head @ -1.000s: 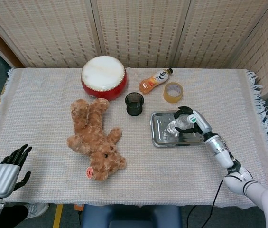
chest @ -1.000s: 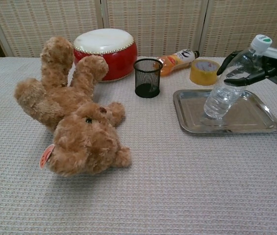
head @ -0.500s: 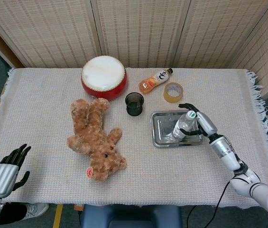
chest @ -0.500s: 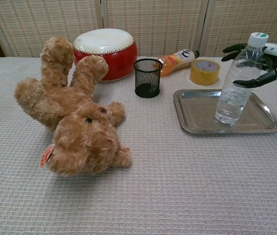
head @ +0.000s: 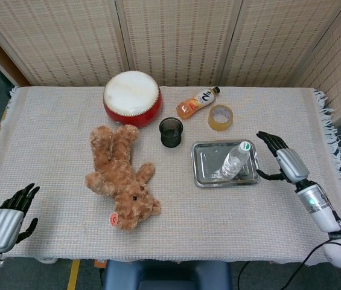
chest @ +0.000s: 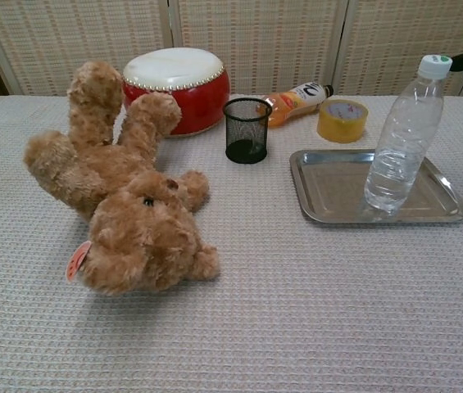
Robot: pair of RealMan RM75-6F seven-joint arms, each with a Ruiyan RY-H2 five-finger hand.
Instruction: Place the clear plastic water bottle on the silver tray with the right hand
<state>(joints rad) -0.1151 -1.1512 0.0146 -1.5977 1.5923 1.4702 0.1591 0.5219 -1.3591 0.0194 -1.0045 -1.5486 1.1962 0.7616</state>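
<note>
Water bottle [chest: 403,139] stood upright on silver tray [chest: 329,196].
Right hand [head: 282,160] is held at 3 o'clock, fingers spread, nothing gripped.

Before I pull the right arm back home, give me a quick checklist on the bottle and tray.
1. Water bottle upright: ok.
2. Bottle base inside the tray, not on the rim: ok.
3. Right hand apart from the bottle, fingers spread: ok.
4. Nothing between the right hand and the table edge: ok in the head view.
5. Left hand open at the near left corner, away from everything: ok.
6. Bottle steady, not wobbling: cannot tell.
</note>
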